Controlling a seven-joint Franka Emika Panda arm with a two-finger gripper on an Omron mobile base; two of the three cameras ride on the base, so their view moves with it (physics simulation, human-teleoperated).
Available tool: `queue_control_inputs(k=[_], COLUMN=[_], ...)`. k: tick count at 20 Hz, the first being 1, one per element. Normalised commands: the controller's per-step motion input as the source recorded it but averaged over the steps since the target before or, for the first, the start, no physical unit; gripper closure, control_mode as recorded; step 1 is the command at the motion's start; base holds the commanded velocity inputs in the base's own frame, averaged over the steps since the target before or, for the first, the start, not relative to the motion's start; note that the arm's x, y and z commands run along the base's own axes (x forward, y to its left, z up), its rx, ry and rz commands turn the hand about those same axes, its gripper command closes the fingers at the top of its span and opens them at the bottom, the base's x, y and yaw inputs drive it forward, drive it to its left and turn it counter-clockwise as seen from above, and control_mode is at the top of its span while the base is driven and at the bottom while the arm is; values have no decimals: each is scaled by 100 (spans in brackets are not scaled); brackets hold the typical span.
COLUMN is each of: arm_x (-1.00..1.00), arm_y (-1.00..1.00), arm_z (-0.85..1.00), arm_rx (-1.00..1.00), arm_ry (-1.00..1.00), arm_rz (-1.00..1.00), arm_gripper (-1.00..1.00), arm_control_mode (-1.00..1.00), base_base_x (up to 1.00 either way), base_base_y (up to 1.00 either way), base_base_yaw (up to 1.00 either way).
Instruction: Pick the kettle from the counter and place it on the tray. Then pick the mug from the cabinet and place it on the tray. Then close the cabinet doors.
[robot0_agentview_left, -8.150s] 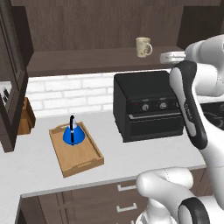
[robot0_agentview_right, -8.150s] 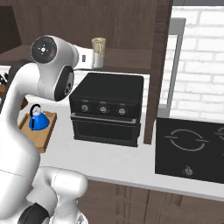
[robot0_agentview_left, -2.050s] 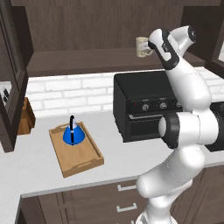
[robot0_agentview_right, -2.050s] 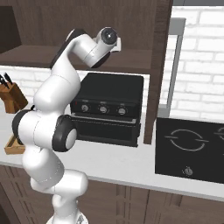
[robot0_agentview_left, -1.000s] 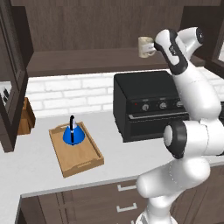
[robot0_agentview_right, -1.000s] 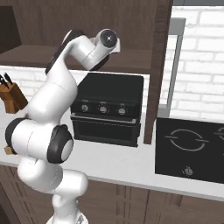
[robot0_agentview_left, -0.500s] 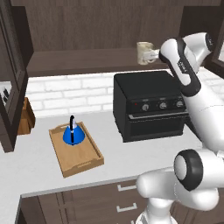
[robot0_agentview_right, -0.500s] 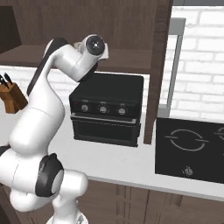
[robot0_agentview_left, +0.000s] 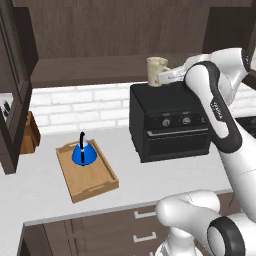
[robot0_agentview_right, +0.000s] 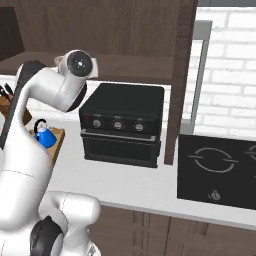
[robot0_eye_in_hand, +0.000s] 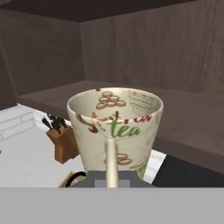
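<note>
Between shut jaws: mug (robot0_eye_in_hand: 115, 129).

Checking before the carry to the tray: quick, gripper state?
Gripper: shut on the mug, held clear of the cabinet shelf.

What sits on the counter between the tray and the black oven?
Nothing: in the left base view the counter is bare between the tray, which holds the kettle, and the black oven.
</note>
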Motion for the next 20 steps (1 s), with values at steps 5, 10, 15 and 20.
queue_control_inputs(k=[5,10,15,20], arm_x=[-99,-93,-72,-36], arm_y=[62,67,63,34], arm_z=[-11,-31,-55,-70], arm_rx=[0,-8,-13,-15], arm_ry=[0,0,0,9], arm_rz=[10,10,6,1], arm_gripper=[100,100,100,100], arm_control_mode=[-100,-100,-100,-100], base_base_x=[0,0,0,0], base_base_y=[0,0,0,0], base_base_yaw=[0,0,0,0])
